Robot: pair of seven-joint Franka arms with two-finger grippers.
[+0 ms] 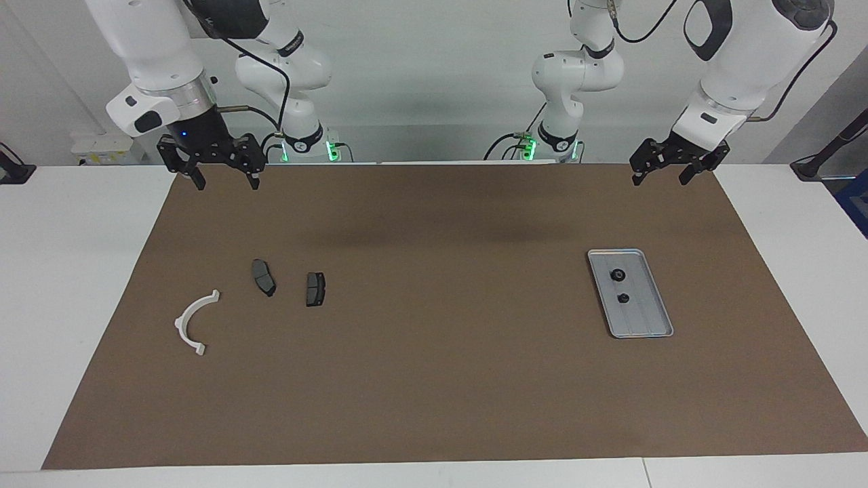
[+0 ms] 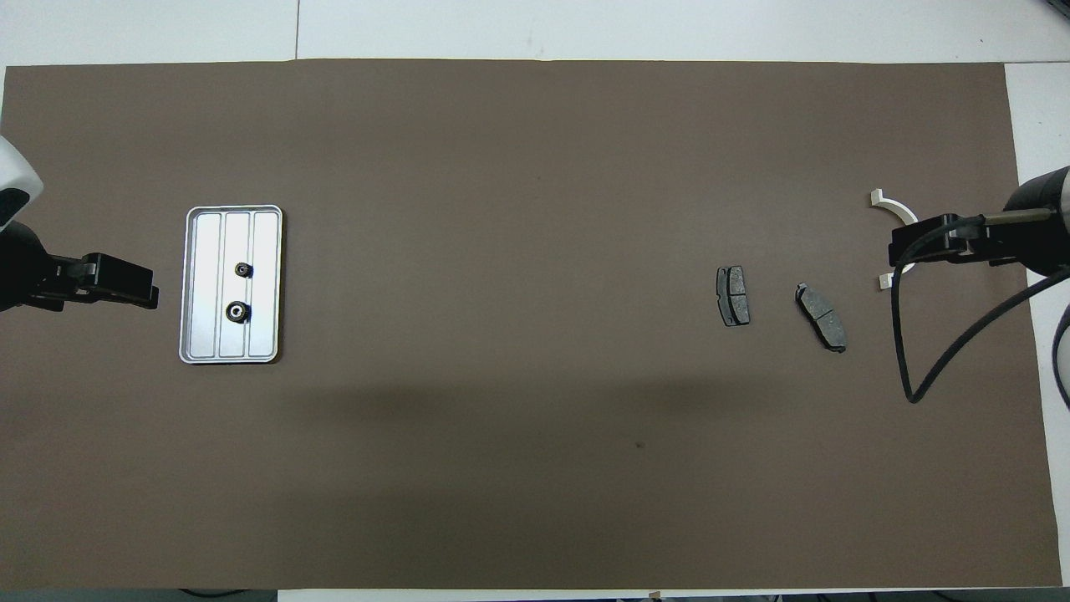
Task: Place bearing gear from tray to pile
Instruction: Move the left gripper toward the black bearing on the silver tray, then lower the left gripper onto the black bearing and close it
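A silver tray (image 1: 643,320) (image 2: 205,284) lies on the brown mat toward the left arm's end. Two small black round parts sit in it, a larger one (image 1: 618,274) (image 2: 237,312) nearer the robots and a smaller one (image 1: 623,297) (image 2: 243,269); which is the bearing gear I cannot tell. The pile is a white half-ring bracket (image 1: 193,322) (image 2: 893,203) and two dark brake pads (image 1: 263,276) (image 1: 315,289) toward the right arm's end. My left gripper (image 1: 659,177) (image 2: 149,293) hangs open and empty over the mat's left end. My right gripper (image 1: 227,181) (image 2: 896,249) waits open, covering part of the bracket from above.
The brown mat (image 1: 434,379) covers most of the white table (image 1: 68,271). A black cable (image 2: 936,368) loops down from the right arm over the mat near the pads. Both arm bases stand at the table's robot-side edge.
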